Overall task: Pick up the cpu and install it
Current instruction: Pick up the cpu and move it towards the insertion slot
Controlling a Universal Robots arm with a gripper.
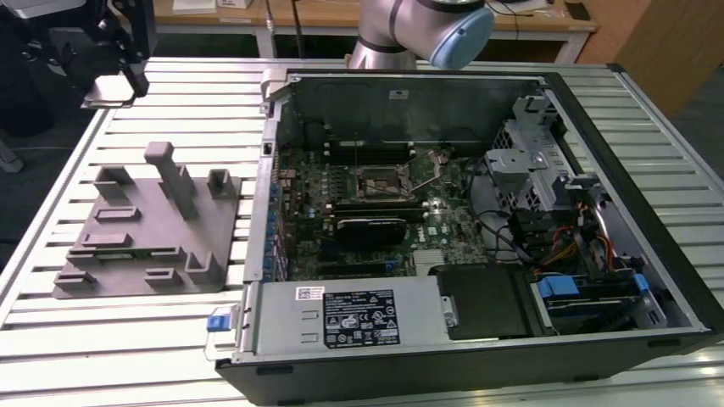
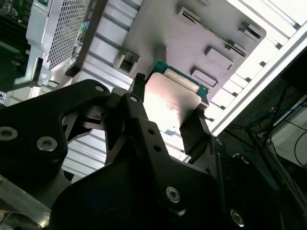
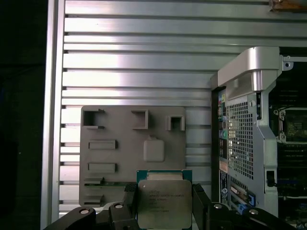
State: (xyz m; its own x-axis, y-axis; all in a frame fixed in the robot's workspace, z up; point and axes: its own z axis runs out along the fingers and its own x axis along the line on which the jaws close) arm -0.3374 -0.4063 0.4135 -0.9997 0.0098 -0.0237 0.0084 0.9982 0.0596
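Observation:
The cpu point(image 3: 163, 194) is a flat square chip with a silvery top plate and a green edge. In both wrist views it sits between the two black fingers of my gripper point(image 3: 164, 205), which is shut on its opposite sides. In the second wrist view the cpu point(image 2: 170, 98) is held in the air above the grey plastic fixture point(image 2: 192, 28). The first wrist view looks down on that fixture point(image 3: 120, 153) from well above, with the cpu over its near edge. In the exterior view the motherboard's cpu socket point(image 1: 377, 180) lies inside the open computer case point(image 1: 588, 110), its lever raised.
The grey fixture point(image 1: 147, 229) with upright posts stands on the slatted aluminium table point(image 1: 68, 339), at the exterior view's left of the case. The case's rear panel point(image 3: 240, 139) faces the fixture. A black heatsink block point(image 1: 368, 231), drive cage point(image 1: 531, 165) and cables crowd the case interior.

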